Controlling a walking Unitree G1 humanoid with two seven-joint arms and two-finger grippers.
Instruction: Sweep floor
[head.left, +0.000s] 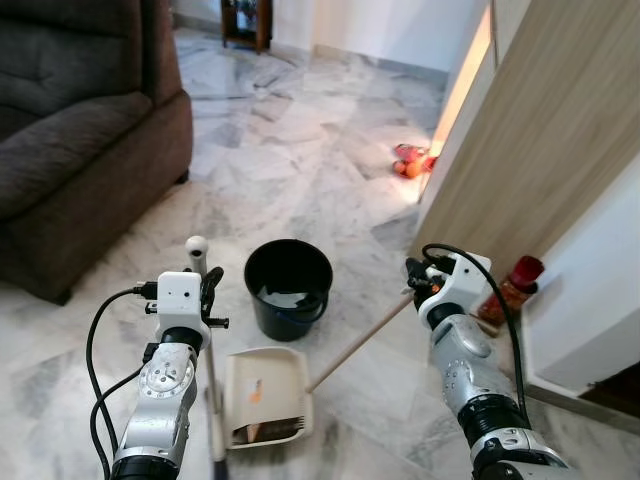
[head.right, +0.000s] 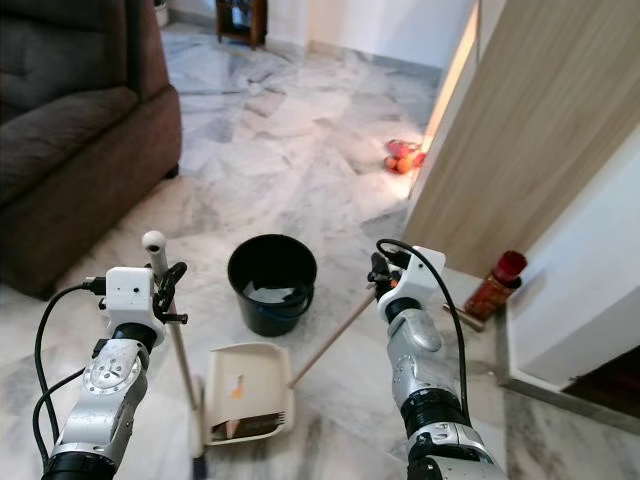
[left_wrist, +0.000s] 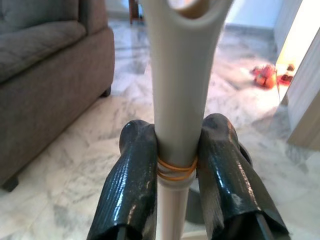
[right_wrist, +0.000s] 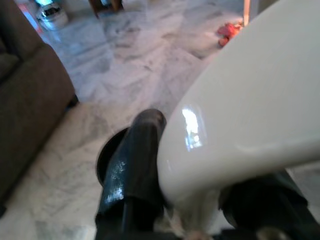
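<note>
1. Left eye view: the left gripper (head.left: 205, 290) is clamped on the upright broom handle (head.left: 197, 252), and the right gripper (head.left: 418, 280) grasps the top of the dustpan handle (head.left: 360, 341), which slants down to the dustpan (head.left: 266, 395) on the marble floor (head.left: 300, 150).
2. Some debris lies in the dustpan, just beside the black bucket (head.left: 288, 288), so I judge sweeping partly done; tipping it into the bucket seems left.
3. Red-orange objects lie well apart by the wooden door (head.left: 540, 130).
4. Left wrist view shows both fingers (left_wrist: 131, 185) pressing the handle at a rubber band (left_wrist: 176, 170), detail the head views lack.
5. Right wrist view shows a pale rounded grip (right_wrist: 250, 115) between its fingers.
</note>
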